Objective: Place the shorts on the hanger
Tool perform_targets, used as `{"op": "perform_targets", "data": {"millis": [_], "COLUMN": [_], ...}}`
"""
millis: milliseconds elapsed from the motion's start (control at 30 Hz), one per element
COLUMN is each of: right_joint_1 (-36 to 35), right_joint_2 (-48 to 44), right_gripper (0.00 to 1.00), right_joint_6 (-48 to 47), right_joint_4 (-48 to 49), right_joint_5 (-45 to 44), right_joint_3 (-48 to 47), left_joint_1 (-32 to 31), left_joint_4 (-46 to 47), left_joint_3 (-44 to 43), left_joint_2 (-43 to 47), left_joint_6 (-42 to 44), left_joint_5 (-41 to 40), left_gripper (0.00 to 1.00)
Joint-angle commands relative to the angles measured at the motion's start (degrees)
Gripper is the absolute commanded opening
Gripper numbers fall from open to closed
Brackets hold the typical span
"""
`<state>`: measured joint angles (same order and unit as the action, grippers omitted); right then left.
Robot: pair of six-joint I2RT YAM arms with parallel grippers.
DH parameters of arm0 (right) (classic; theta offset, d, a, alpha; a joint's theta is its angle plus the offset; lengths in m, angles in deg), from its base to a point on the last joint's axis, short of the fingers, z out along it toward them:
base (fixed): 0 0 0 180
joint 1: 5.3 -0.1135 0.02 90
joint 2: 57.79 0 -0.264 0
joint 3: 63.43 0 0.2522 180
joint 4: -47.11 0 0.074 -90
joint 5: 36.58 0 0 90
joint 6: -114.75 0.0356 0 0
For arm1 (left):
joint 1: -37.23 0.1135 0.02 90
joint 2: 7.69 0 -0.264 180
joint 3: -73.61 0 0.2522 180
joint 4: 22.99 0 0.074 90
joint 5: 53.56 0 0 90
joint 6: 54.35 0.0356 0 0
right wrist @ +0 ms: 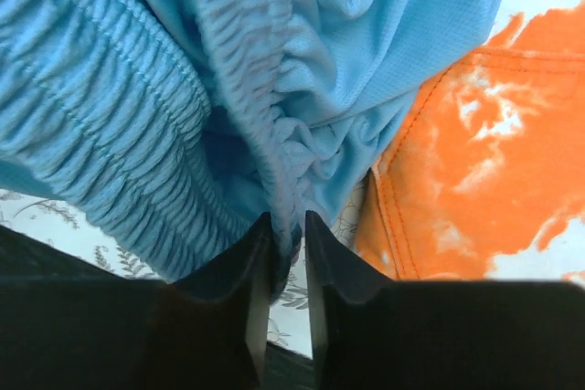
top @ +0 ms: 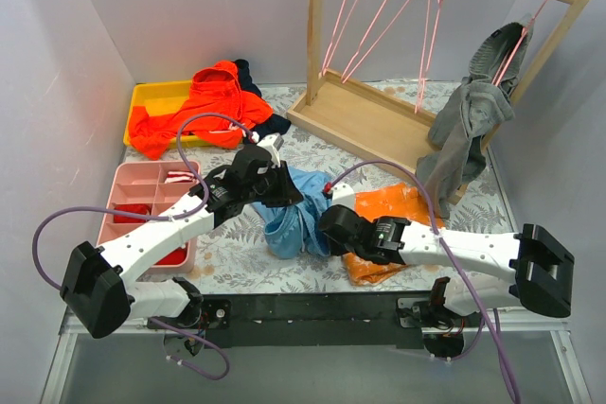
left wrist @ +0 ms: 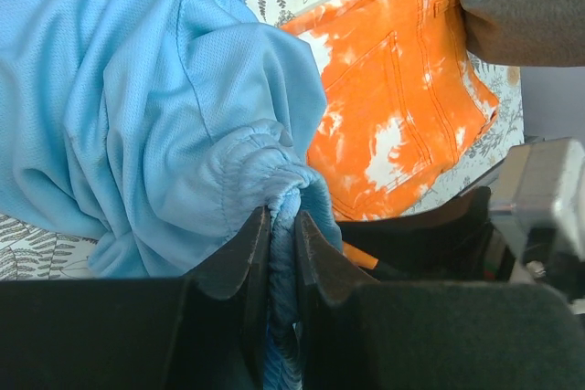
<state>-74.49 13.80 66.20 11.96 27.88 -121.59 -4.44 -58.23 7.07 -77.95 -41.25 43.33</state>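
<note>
The light blue shorts [top: 294,219] lie bunched on the table between my two grippers. My left gripper [top: 284,186] is shut on the gathered waistband, which is squeezed between its jaws in the left wrist view [left wrist: 281,226]; the shorts [left wrist: 155,107] spread out to its left there. My right gripper [top: 327,224] is closing on another stretch of the elastic waist from the right; in the right wrist view [right wrist: 288,226] its jaws stand narrow with an edge of the shorts [right wrist: 228,70] between them. Several pink wire hangers [top: 379,16] hang on the wooden rack [top: 365,115] at the back.
An orange white-mottled cloth [top: 398,210] lies under my right arm, beside the shorts. A grey garment [top: 469,130] hangs from the rack's right end. A yellow tray [top: 151,101] with an orange-red garment [top: 204,101] stands at back left. A pink compartment box [top: 142,196] is at left.
</note>
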Motion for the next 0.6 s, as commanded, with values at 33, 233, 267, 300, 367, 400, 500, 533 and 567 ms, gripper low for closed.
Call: {"op": "perform_targets", "data": {"millis": [33,233,267,300,367,400,500,533,567], "right_joint_1": [1.68,8.45,8.63,8.81,8.81,8.81,9.16,9.42,9.68], "right_joint_2": [0.74,-4.0,-4.18,-4.09,-3.57,-2.78,-1.2,-0.84,-0.32], "right_gripper": [0.12,0.01,0.01,0.01,0.01,0.01,0.01,0.01,0.01], "right_joint_6": [1.44,-4.71,-5.41,-5.76,-6.73,-7.0,-8.22,-8.75,-9.63], "right_joint_4": [-6.27,-9.55,-9.81,-9.99,-10.43,-10.52,-10.52,-10.34,-10.34], "right_joint_5": [-6.71,-12.42,-13.21,-13.65,-14.18,-14.27,-14.63,-14.54,-14.19], "right_joint_3": [-1.12,-2.79,-3.32,-4.54,-5.69,-6.57,-8.06,-8.42,-8.85], "left_joint_1": [0.1,0.01,0.01,0.1,0.1,0.01,-0.16,-0.34,-1.21], "left_joint_4": [0.03,-1.29,-2.59,-3.39,-6.28,-7.26,-11.91,-13.32,-16.03], "left_joint_3": [2.05,7.5,8.03,8.3,9.18,9.44,10.85,11.2,12.07], "left_joint_2": [2.4,7.94,8.73,10.21,11.8,13.29,15.32,16.46,17.25], "left_joint_6": [-0.26,-2.72,-3.68,-4.13,-4.92,-5.88,-7.55,-7.91,-8.35], "left_joint_5": [3.9,8.31,8.48,8.31,7.7,7.52,6.99,6.38,5.51], "left_gripper": [0.0,0.64,0.68,0.7,0.7,0.7,0.67,0.66,0.64]}}
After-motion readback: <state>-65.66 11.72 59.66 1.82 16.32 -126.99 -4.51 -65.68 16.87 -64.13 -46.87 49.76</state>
